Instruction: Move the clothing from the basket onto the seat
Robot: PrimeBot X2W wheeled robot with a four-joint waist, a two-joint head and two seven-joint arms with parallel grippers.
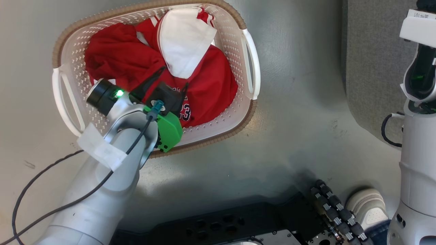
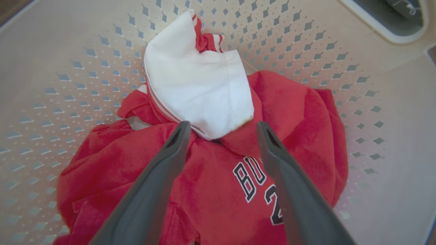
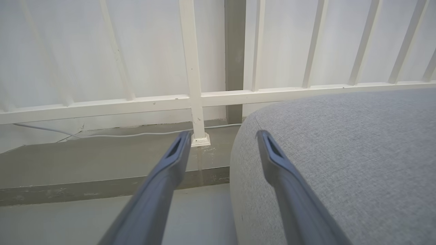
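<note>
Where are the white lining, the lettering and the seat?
white lining (image 2: 197, 88), left wrist view, middle of the fold.
lettering (image 2: 244, 182), left wrist view, on the B.
seat (image 3: 340, 153), right wrist view, top surface.

A smooth grey-green floor (image 1: 299, 102), lightly scuffed, spreads across the middle of the head view under soft, even light. In the right wrist view, a white railing (image 3: 194, 98) of slim upright bars crosses the upper half before a pale wall (image 3: 61, 51). A thin white cable (image 3: 136, 134) trails along the wall's base.

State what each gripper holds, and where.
Nothing. Left gripper hangs open over the clothing in the basket; right gripper is open by the seat.
</note>
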